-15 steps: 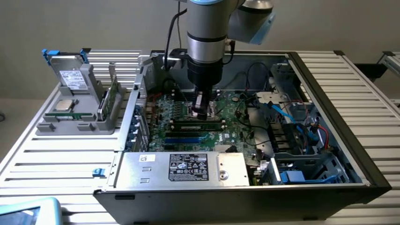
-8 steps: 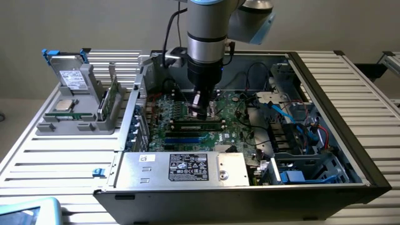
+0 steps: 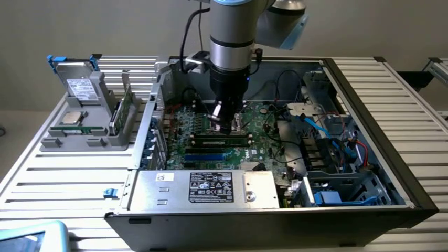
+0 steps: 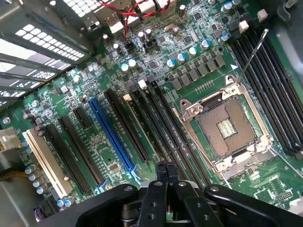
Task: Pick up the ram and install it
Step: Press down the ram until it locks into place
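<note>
Black, matte and angular, the gripper [image 4: 165, 171] is drawn narrow, its tips almost touching over the long black slots of the motherboard [image 4: 106, 156]. At the exterior view's left, a grey moulded holder [image 3: 63, 142] carries a square silver chip [image 3: 71, 117] and a thin green stick [image 3: 123, 113] standing on edge. Further right, inside the steel case [image 3: 364, 105], the gripper [image 3: 224, 122] hangs just above the ram [image 3: 222, 139] — a slim, dark strip that seems to lie along a slot. Whether it is fully seated cannot be told. Blue and red cables [image 3: 350, 144] loop at the right.
</note>
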Tool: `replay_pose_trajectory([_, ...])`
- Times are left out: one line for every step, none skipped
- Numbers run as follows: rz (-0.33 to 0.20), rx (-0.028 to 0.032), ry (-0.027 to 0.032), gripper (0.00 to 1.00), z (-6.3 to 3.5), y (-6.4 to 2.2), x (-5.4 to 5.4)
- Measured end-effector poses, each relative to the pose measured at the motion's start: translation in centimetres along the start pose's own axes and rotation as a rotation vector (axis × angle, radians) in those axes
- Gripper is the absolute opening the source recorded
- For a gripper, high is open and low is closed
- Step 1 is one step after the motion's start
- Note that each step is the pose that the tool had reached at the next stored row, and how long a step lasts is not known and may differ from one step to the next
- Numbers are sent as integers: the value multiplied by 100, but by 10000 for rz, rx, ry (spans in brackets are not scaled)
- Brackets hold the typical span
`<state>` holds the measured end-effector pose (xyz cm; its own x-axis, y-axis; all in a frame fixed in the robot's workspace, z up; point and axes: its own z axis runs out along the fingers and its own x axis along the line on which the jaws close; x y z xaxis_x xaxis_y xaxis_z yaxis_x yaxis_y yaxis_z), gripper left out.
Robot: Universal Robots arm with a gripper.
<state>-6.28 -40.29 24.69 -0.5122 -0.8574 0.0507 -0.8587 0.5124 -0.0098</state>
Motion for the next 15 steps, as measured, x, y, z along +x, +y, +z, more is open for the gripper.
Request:
replay_pose_trajectory([156,-8,1,11,0,0,0])
replay_pose_trajectory([310,-16,3,11,0,0,0])
replay_pose_trajectory([420,-21,3,11,0,0,0])
replay_pose_trajectory([473,-24,4,11,0,0,0])
replay_pose_trajectory([542,-28,5,11,0,0,0])
replay_pose_trajectory([633,-33,7,11,0,0,0])
replay_pose_trajectory([770,-40,8,11,0,0,0])
replay_pose_trajectory([925,-47,9,11,0,0,0])
replay_pose_trajectory([1082,-55,10,11,0,0,0])
replay_pose_trajectory([1232,-63,11,11,0,0,0])
replay_pose_trajectory([1388,-71,14,11,0,0,0])
replay_pose_trajectory([1535,-78,15,11,0,0,0])
replay_pose_trajectory([1686,-86,16,11,0,0,0])
replay_pose_trajectory([1838,-94,18,11,0,0,0])
replay_pose_trajectory([1986,-101,20,11,0,0,0])
